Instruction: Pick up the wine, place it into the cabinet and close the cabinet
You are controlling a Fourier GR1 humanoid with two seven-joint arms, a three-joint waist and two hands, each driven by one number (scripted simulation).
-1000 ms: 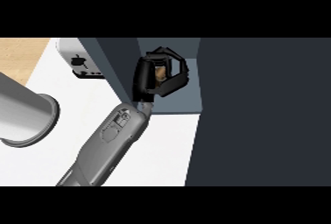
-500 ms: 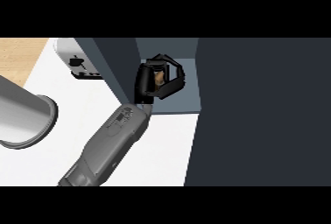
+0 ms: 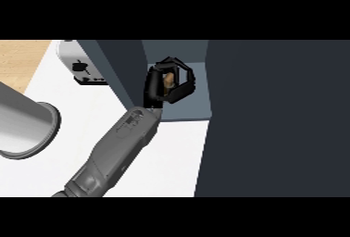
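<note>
1. Head view: a dark slate cabinet (image 3: 273,115) fills the right side, its grey inner shelf (image 3: 188,109) showing.
2. One grey forearm (image 3: 113,152) crosses the white counter (image 3: 68,106) toward it.
3. Its black hand (image 3: 159,90), whichever side it belongs to, curls round the brownish wine bottle (image 3: 167,79) above that shelf.
4. A small silver toaster (image 3: 80,67) stands at the back left.

**Hidden and cut off at the cabinet**

Wine (image 3: 166,79) mostly hidden: only a brownish patch shows between curled fingers (image 3: 186,83) of the left hand (image 3: 159,90). Bottle shape, label unreadable. Cabinet (image 3: 184,109) interior largely masked by a dark panel (image 3: 273,120). Toaster (image 3: 83,69) partly behind the cabinet wall. Grey cylinder (image 3: 24,122) cut by the view's left edge.
</note>
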